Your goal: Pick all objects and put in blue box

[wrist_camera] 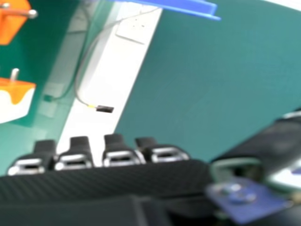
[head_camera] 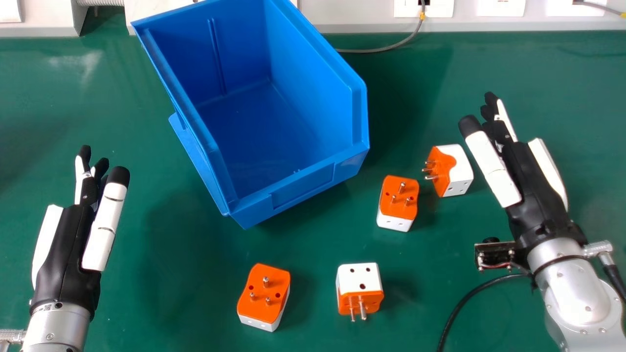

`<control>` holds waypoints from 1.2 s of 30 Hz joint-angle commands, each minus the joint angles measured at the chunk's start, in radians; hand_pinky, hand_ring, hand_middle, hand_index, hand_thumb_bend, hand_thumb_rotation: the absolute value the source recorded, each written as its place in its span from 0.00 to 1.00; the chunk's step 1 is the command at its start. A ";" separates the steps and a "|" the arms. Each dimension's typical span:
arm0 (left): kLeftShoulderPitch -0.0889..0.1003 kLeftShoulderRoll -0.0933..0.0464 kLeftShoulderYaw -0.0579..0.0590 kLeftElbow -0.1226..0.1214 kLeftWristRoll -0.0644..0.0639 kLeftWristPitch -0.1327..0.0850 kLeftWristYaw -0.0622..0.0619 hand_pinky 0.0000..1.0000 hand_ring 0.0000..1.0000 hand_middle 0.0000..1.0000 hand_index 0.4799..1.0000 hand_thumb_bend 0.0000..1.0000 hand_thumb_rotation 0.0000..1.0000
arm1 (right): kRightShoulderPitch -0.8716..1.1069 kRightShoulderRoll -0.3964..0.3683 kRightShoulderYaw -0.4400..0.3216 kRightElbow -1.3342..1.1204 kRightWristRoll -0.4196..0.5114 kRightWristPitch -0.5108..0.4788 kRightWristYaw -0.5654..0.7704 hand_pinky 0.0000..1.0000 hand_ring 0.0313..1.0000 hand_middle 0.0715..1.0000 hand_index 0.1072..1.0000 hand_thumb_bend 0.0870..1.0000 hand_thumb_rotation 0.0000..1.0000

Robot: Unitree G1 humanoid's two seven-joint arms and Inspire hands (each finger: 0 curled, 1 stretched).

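My left hand [head_camera: 68,244] hovers over the left of the table, its fingers straight. On the right, my right hand [head_camera: 533,181] has straight fingers and holds nothing; the right hand view shows that hand [wrist_camera: 122,155] too. The blue box [head_camera: 288,132] stands at the back, its inside bare. Beside my right thumb lies an orange-and-white adapter [head_camera: 457,171], its pins toward the box. A second adapter [head_camera: 398,200] sits just left of it, pins up. Nearer the front are a third adapter [head_camera: 361,288] and a fourth adapter [head_camera: 264,293]. In the right hand view an adapter [wrist_camera: 16,101] is seen.
A black cable [head_camera: 469,298] curves from my right wrist to the front edge of the view. Behind the box, a grey cable [head_camera: 391,47] lies along the back of the green table [head_camera: 161,293], near white wall sockets [head_camera: 501,7].
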 commanded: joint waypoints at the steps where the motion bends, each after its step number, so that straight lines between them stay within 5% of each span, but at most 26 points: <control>1: 0.000 0.006 0.008 -0.019 0.002 -0.015 -0.001 0.97 0.99 1.00 1.00 0.58 1.00 | -0.014 -0.018 -0.020 -0.018 0.016 -0.021 0.002 0.98 1.00 1.00 1.00 0.44 1.00; 14: -0.002 0.004 0.012 -0.014 -0.008 -0.016 -0.006 0.97 0.99 1.00 1.00 0.58 1.00 | -0.014 -0.013 -0.024 -0.026 0.018 -0.014 0.009 0.98 1.00 1.00 1.00 0.43 1.00; 26: -0.021 -0.002 0.002 0.003 0.004 -0.020 0.002 0.97 0.99 1.00 1.00 0.59 1.00 | -0.032 -0.035 -0.015 0.011 -0.026 -0.066 -0.008 0.99 1.00 1.00 1.00 0.43 1.00; 32: -0.057 -0.006 -0.008 0.059 0.016 -0.045 0.012 0.97 0.99 1.00 1.00 0.59 1.00 | -0.075 -0.081 -0.008 0.081 -0.077 -0.113 -0.018 1.00 1.00 1.00 1.00 0.44 1.00; 36: -0.088 -0.009 -0.012 0.102 0.020 -0.060 0.017 0.97 0.99 1.00 1.00 0.58 1.00 | -0.102 -0.144 0.015 0.128 -0.123 -0.162 0.006 1.00 1.00 1.00 1.00 0.43 0.89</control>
